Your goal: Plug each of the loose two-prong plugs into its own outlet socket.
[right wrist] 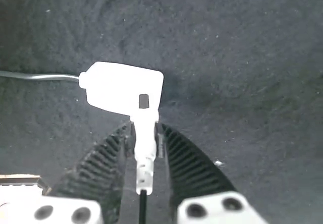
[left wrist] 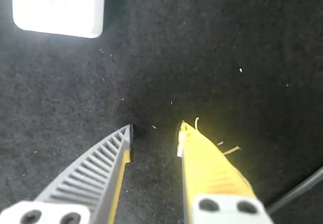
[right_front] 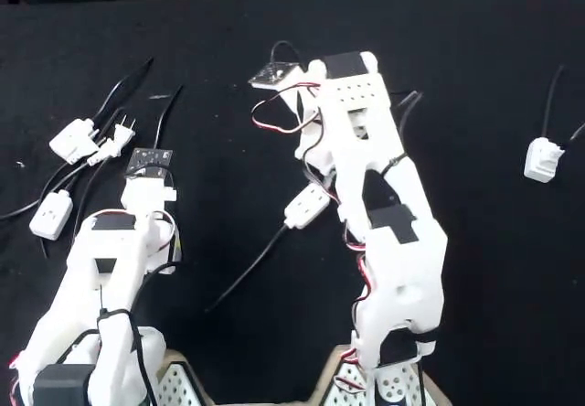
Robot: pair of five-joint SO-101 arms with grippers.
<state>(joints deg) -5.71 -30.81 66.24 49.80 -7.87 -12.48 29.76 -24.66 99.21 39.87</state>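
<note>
My right gripper (right wrist: 145, 129) clamps the slim white plastic two-prong plug (right wrist: 145, 156) between its jaws, which touches the boxy white outlet socket (right wrist: 123, 90) just ahead of the tips. I'd press straight in, no twist. My left gripper (left wrist: 154, 132) stands slightly parted and empty.

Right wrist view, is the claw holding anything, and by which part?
Yes. The right claw is shut on the white plug, pinching its narrow neck just behind the socket it meets. The left claw is open, holding nothing.
</note>
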